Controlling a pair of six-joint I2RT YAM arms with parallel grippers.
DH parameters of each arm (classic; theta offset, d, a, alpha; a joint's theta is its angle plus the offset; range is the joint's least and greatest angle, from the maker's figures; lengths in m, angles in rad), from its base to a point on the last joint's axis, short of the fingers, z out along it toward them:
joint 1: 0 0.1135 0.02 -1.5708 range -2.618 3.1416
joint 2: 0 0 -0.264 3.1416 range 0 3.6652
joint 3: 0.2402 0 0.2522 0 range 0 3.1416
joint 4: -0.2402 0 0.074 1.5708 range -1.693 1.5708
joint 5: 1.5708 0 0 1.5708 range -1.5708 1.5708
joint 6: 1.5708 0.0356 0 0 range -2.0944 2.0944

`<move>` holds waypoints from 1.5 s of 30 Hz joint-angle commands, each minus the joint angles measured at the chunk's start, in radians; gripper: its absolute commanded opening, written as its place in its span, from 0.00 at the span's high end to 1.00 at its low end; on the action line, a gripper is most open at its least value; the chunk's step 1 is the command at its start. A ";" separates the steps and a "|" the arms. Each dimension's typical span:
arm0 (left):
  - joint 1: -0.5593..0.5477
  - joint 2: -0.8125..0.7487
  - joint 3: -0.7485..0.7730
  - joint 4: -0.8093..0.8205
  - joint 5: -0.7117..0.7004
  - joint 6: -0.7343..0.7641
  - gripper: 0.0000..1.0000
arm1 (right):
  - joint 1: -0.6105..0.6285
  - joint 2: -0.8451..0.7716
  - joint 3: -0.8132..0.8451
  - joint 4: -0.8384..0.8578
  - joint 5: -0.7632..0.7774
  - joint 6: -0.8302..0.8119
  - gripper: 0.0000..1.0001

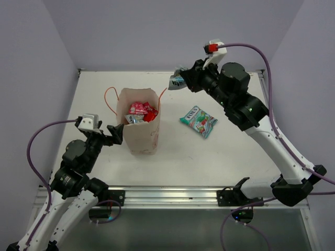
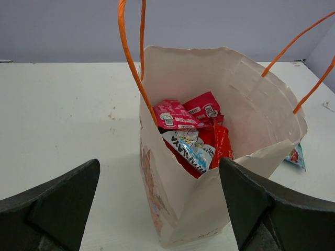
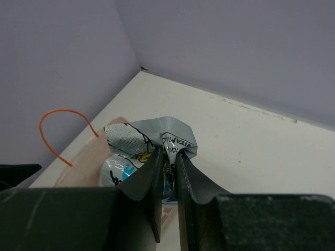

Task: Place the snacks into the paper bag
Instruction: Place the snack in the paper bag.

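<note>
**Hazards**
- The right gripper (image 3: 167,172) is clenched on one crumpled edge of the grey-silver packet (image 3: 152,138). It holds the packet in the air toward the table's far edge, beyond the bag's far right corner. The pinch is thin, so the shiny film could slip out before it reaches the mouth.
- If the packet is let go off-centre, it would likely strike the rim or land on the table (image 1: 94,157).
- The cord handles (image 2: 121,21) stand up around the mouth. A descending finger could snag one and drag or tip the light bag.
- The left gripper (image 2: 159,167) is released, its fingers spread to either side of the bag's near left corner. Whether it touches the paper cannot be told, so the bag may be unbraced.

**Container**
- The paper bag (image 1: 140,137) stands upright, left of the table's middle, with its mouth open.
- Inside are a magenta packet (image 2: 175,117), red packets (image 2: 220,144) and a silver-blue packet (image 2: 191,151), piled loosely.

**Outstanding**
- The FOX'S packet (image 1: 199,121) lies flat right of the bag, near the table's middle.
</note>
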 commanded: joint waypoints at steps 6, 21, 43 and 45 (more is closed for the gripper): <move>0.002 0.013 -0.002 0.044 0.013 0.023 0.00 | 0.158 0.116 0.139 0.059 -0.028 -0.090 1.00; 0.002 0.006 -0.003 0.046 0.012 0.025 0.00 | 0.311 0.358 0.212 -0.046 -0.060 -0.199 1.00; 0.002 0.002 -0.003 0.046 0.018 0.025 0.00 | 0.311 0.420 0.122 -0.176 0.148 -0.194 0.94; 0.002 0.002 -0.003 0.046 0.018 0.025 0.00 | 0.310 0.411 0.099 -0.172 0.154 -0.185 0.87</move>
